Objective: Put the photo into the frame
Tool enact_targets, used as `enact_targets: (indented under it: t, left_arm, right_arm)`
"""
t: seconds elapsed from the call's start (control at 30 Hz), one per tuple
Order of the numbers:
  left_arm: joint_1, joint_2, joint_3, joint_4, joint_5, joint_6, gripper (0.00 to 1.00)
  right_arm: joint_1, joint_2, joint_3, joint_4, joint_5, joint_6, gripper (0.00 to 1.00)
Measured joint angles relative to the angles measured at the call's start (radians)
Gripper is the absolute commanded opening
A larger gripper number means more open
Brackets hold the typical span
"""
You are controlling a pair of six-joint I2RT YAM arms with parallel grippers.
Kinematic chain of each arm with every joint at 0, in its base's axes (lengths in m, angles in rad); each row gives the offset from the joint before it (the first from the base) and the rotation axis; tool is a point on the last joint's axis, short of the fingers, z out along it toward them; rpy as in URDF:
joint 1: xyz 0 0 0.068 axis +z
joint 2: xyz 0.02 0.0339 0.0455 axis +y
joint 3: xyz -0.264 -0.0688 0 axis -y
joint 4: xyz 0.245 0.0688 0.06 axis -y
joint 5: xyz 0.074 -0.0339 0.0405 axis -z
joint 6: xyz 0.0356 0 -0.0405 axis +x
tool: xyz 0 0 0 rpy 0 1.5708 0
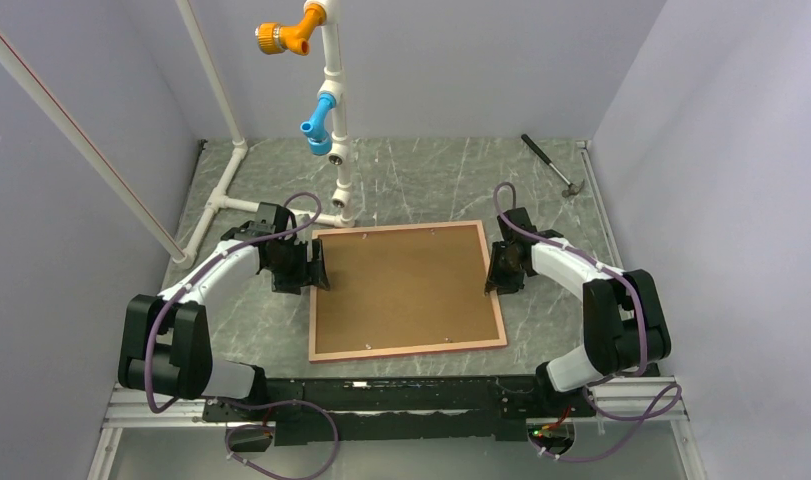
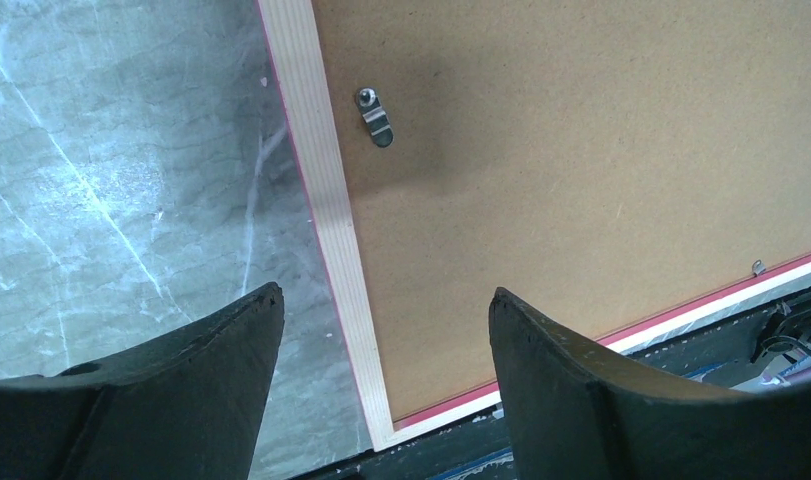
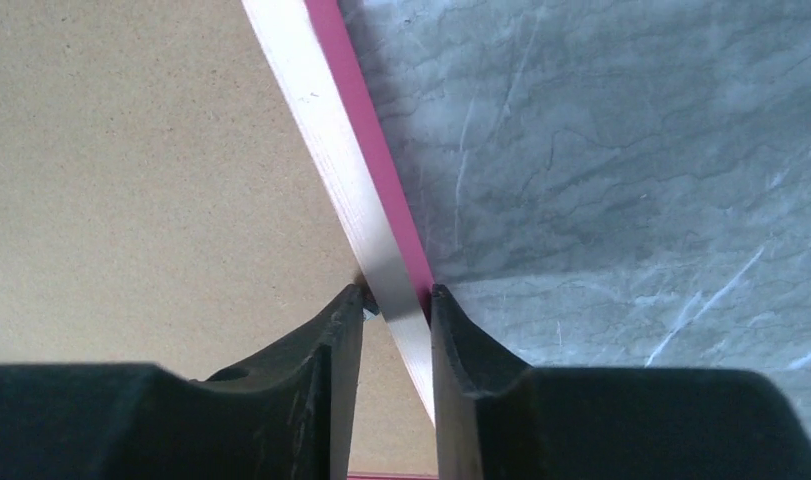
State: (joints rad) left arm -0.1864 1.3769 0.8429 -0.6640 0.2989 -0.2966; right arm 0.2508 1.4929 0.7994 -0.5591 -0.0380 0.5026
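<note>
The frame (image 1: pixel 409 351) lies face down on the marble table, its pale wood back up and a pink-red edge showing. A brown hardboard backing panel (image 1: pixel 406 285) fills it. The photo is hidden. My left gripper (image 1: pixel 316 268) stands open astride the frame's left rail (image 2: pixel 326 180), its fingers apart from it, near the rail's middle. A small metal turn clip (image 2: pixel 376 118) sits on the panel beside that rail. My right gripper (image 1: pixel 493 270) is at the right rail (image 3: pixel 331 140), its two fingers closed against the rail's inner and outer sides (image 3: pixel 396 293).
A white pipe stand (image 1: pixel 336 120) with orange and blue fittings rises just behind the frame's far left corner. Its base pipes (image 1: pixel 216 200) run along the left. A hammer (image 1: pixel 551 165) lies at the far right. A black rail (image 1: pixel 401 390) borders the near edge.
</note>
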Motion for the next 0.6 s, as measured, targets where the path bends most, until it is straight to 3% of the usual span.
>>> enact_targets:
  t: [0.17,0.6]
  left_arm:
    - [0.0,0.0,0.0,0.0,0.0,0.0,0.78]
    - [0.0,0.0,0.0,-0.005,-0.014,0.0,0.79]
  right_arm:
    - [0.001,0.001,0.005,-0.002,0.016,-0.005,0.01]
    - [0.004,-0.001,0.006,-0.003,0.019,-0.01,0.0]
